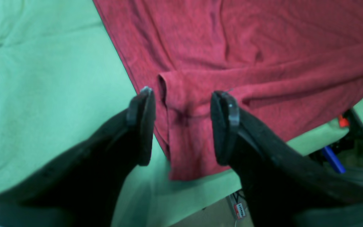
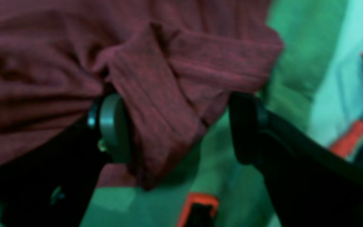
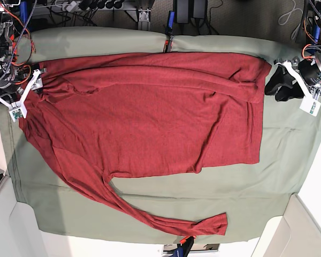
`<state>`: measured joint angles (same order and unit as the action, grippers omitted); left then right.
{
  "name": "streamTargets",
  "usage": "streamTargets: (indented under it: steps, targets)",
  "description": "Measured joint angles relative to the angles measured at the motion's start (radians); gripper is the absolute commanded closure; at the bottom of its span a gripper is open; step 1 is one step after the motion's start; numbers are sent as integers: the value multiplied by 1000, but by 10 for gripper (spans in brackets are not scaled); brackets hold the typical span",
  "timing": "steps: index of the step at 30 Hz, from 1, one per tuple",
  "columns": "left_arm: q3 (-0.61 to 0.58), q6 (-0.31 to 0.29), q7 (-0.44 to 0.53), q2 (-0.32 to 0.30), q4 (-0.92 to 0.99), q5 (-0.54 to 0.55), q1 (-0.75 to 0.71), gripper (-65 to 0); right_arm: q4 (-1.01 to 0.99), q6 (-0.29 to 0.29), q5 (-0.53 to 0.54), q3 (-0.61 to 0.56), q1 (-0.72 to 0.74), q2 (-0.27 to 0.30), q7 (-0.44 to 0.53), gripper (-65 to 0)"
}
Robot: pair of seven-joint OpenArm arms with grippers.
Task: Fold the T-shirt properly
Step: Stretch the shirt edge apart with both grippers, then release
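The dark red T-shirt [image 3: 150,118] lies spread flat on the sage-green table cloth [image 3: 150,203]. One long sleeve [image 3: 166,72] is folded across the body; the other [image 3: 166,219] trails toward the cloth's near edge. My left gripper [image 3: 281,83] hovers open beside the hem corner. In the left wrist view its fingers [image 1: 143,123] straddle the folded sleeve's cuff [image 1: 187,104] without closing on it. My right gripper [image 2: 176,104] stands open at the shoulder end, where a bunched fold of the shirt [image 2: 156,94] rests against one pad [image 2: 113,126]. The other finger is apart from the cloth.
Cables and power strips [image 3: 96,5] line the far edge, and wiring [image 3: 0,53] crowds the left side. White panels [image 3: 305,225] flank the near corners. An orange clamp [image 2: 197,201] and a blue tool [image 1: 332,154] sit just off the cloth's edges.
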<state>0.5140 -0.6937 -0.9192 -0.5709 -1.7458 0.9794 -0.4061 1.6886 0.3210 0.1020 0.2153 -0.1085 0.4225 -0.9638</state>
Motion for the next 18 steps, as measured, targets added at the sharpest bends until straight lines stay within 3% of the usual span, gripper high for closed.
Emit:
streamTargets:
  steps: [3, 5, 14, 18]
  targets:
    - [0, 0, 0, 0, 0, 3, 0, -318, 5, -58, 25, 14, -5, 18, -18, -445]
    - [0, 0, 0, 0, 0, 10, 0, -318, 18, -60, 77, 41, -10, 23, -22, -445]
    - [0, 0, 0, 0, 0, 13, 0, -318, 33, 5, 297, 175, -9, 23, -70, -445]
    - [0, 0, 0, 0, 0, 13, 0, -318, 33, 4, 293, 213, -11, 23, -88, -445]
